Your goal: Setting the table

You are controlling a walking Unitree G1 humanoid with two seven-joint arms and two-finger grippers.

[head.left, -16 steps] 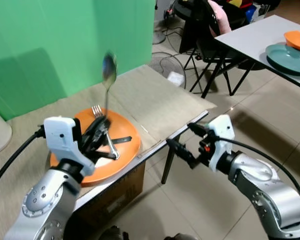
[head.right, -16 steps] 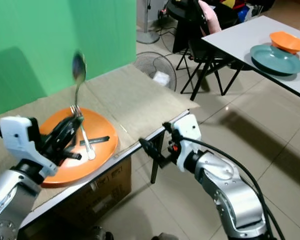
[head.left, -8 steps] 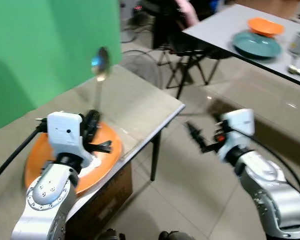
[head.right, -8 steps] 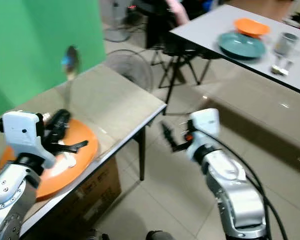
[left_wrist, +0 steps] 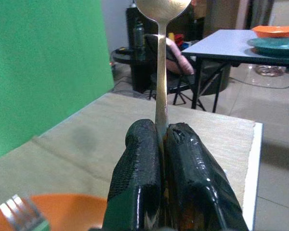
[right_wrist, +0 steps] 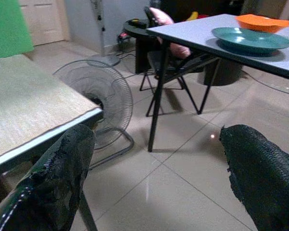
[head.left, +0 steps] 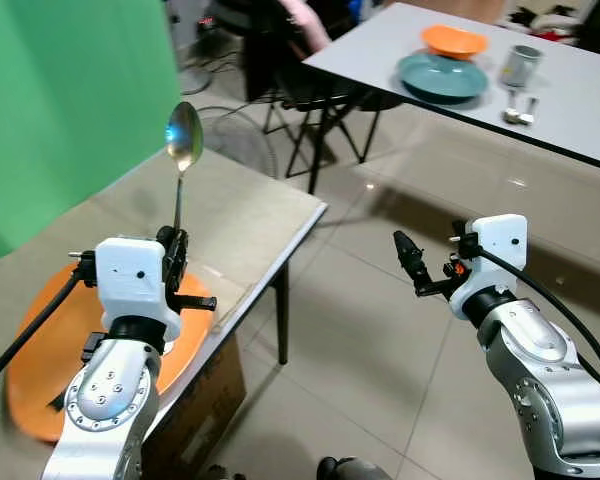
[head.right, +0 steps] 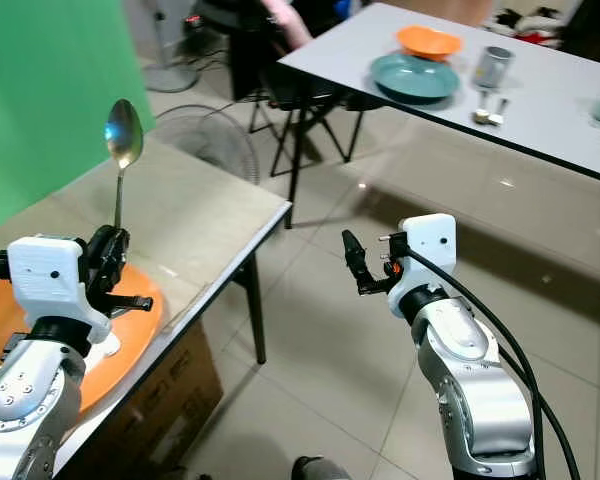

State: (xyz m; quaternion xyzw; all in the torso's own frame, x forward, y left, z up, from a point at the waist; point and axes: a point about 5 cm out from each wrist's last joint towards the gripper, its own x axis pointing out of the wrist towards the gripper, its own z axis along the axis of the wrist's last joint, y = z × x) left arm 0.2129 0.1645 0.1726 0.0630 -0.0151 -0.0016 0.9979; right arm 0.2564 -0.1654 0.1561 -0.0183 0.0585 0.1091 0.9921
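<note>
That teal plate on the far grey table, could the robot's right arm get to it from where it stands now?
Probably not. The teal plate lies near the close edge of the grey table, and the right gripper, fingers open, hangs over bare floor well short of the table's edge. Nothing blocks the way, so it looks like the robot must walk closer first.

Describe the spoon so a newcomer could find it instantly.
Start at the beige table before the green wall. Over its orange plate, the left claw grips a silver spoon upright, bowl topmost; the fork lies on the plate.
</note>
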